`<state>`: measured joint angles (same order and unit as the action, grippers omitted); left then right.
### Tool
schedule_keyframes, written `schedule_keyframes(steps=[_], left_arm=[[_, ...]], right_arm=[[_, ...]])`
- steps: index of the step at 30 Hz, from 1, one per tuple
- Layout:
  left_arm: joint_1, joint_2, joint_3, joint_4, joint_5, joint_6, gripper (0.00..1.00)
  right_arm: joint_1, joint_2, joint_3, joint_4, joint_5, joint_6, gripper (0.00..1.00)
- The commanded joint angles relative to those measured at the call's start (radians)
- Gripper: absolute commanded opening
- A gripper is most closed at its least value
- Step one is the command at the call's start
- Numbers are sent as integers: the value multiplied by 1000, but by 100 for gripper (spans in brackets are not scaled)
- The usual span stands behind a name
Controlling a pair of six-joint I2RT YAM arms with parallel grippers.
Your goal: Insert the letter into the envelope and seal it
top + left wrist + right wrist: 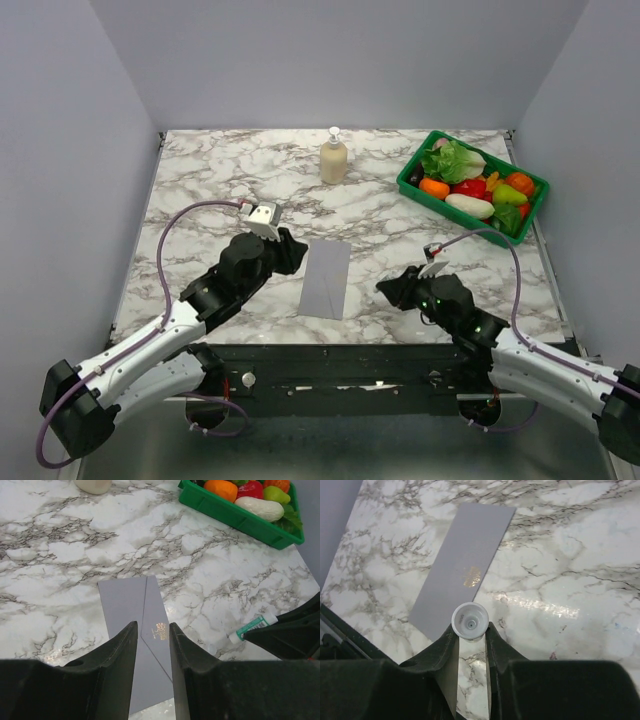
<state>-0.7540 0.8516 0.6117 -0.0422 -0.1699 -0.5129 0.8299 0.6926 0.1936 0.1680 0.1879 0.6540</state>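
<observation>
The envelope (326, 278) lies flat, long axis near-to-far, flap seemingly closed

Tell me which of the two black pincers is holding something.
The right pincer, clamped on a small white plastic tube with a green band; the left pincer is open and empty above the grey-lavender paper envelope.

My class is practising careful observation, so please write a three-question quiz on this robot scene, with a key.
1. True or false: the envelope lies flat, flap folded down.
2. Which gripper holds the small white-capped tube? A) left B) right C) neither
3. Fill in: the green tray holds toy ____.
Key: 1 true; 2 B, the right gripper; 3 vegetables.
</observation>
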Motion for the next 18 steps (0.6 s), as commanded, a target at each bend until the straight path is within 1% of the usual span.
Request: schedule_keyframes(steps=[1, 4, 9, 10, 18], left_arm=[[5, -19, -9, 38, 23, -18, 40], [5, -19, -18, 38, 23, -21, 39], [7, -22, -32, 36, 23, -21, 38], [7, -22, -32, 59, 20, -21, 38], [8, -19, -40, 68, 20, -19, 38]], right_arm=[[-55, 48, -7, 33, -94, 32, 1], [-71, 85, 10, 47, -149, 16, 1], [-74, 131, 21, 65, -182, 1, 1], [-74, 133, 21, 65, -211, -4, 1], [-75, 163, 17, 80, -220, -8, 1]])
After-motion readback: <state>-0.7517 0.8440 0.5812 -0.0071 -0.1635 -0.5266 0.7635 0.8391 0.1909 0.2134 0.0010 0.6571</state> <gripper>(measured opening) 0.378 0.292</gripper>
